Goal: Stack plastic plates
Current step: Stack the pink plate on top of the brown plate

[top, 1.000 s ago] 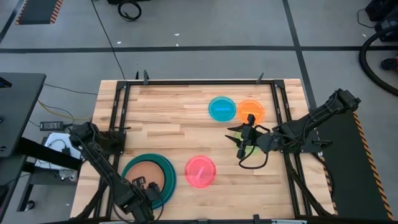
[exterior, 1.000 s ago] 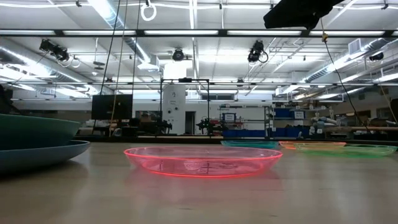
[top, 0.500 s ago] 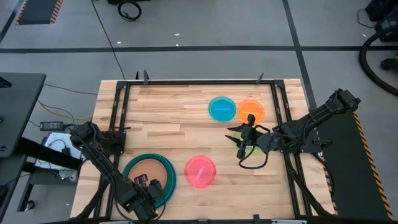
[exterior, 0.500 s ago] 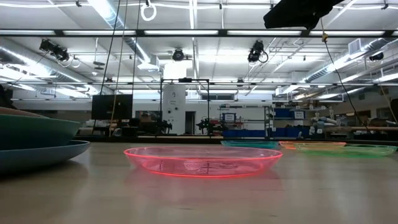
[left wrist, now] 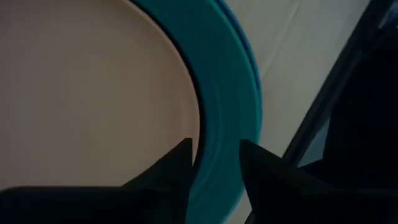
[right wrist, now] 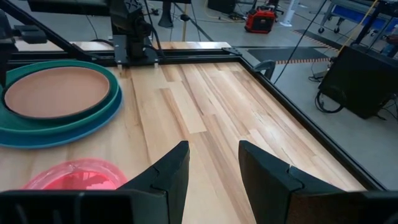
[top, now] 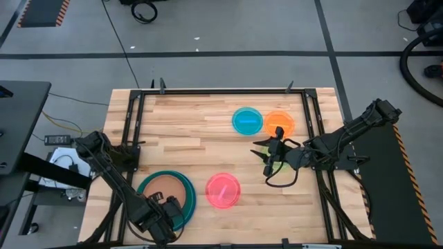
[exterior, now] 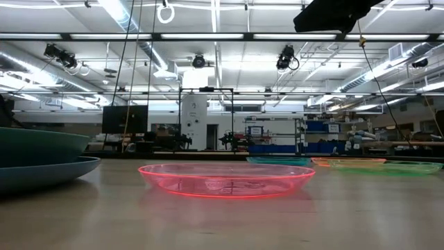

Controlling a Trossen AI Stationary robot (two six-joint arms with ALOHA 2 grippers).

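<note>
Left gripper point(left wrist: 214, 163) parted, empty – over teal plate rim, right gripper point(right wrist: 213, 163) parted, empty.

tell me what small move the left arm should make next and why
Probably lower the left gripper to grip the stack's rim. Its open fingers sit over the rim of the teal plate, empty, with the tan-brown plate already nested inside. The pink plate lies flat just beside the stack.

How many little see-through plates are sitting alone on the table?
4: the pink plate at the near edge, the cyan plate and orange plate side by side farther back, and the green plate, mostly hidden under the right gripper.
</note>
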